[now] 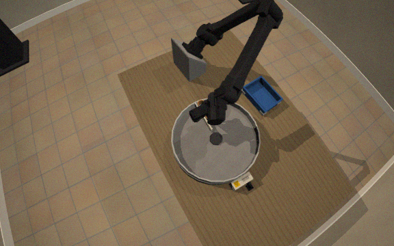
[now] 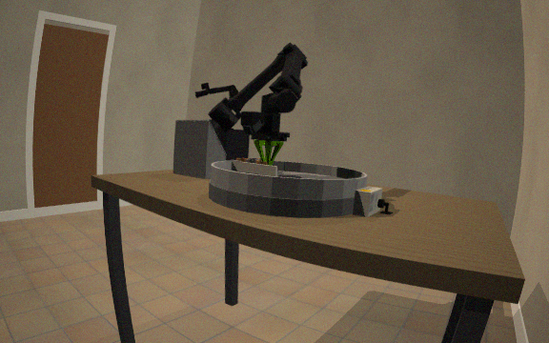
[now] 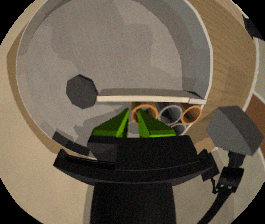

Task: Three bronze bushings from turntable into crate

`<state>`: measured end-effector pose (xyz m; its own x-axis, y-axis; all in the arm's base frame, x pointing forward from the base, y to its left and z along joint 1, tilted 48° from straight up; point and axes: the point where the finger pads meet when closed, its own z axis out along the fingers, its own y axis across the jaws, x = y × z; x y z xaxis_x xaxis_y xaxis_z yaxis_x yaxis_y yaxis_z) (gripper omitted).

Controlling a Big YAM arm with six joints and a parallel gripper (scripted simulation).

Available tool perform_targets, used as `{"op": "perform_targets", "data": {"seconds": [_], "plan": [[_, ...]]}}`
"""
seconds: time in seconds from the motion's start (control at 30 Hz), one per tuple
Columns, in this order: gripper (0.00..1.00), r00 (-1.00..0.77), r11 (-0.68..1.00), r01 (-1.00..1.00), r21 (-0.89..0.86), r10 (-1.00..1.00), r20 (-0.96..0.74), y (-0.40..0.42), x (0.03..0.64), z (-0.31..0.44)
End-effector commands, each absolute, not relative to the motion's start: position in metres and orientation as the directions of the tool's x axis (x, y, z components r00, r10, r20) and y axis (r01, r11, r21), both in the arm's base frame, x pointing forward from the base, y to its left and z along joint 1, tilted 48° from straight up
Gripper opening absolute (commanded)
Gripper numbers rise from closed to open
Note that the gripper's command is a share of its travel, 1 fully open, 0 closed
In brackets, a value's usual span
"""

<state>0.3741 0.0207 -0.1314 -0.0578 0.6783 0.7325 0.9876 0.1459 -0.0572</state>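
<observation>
A grey round turntable [image 1: 217,160] [image 2: 294,195] [image 3: 108,50] has a raised wall. Behind a pale divider [image 3: 143,99] [image 2: 255,169] stand upright bushings: a bronze one [image 3: 144,106] nearest my fingers, a grey one [image 3: 171,106] beside it, and another bronze one [image 3: 191,106] near the wall. A further grey one [image 3: 180,128] is partly hidden. My gripper [image 3: 133,111] [image 2: 268,163] points down with its green fingers slightly apart and nothing seen held. Its right fingertip overlaps the near bronze bushing's rim; exact height is unclear. The blue crate [image 1: 272,106] looks empty.
A dark hub [image 1: 216,138] [image 3: 81,91] stands at the turntable's centre. A control box [image 1: 242,182] [image 2: 369,202] sits against its outer wall. A tall grey block [image 1: 189,65] [image 2: 191,148] stands on the table behind the turntable. The crate lies beside the turntable.
</observation>
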Motion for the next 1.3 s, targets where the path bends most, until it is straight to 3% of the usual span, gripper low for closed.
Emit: {"op": "perform_targets", "data": {"seconds": [0.0,0.43,0.47,1.27], "plan": [[0.14,-0.031,0.133,0.988,-0.080,0.675,0.738,0.0201,0.3698,-0.1358],[0.14,-0.031,0.133,0.988,-0.080,0.675,0.738,0.0201,0.3698,-0.1358],[0.00,-0.031,0.133,0.988,-0.080,0.675,0.738,0.0201,0.3698,-0.1358],[0.00,-0.034,0.137,0.987,-0.080,0.677,0.735,0.0194,0.3697,-0.1349]]}}
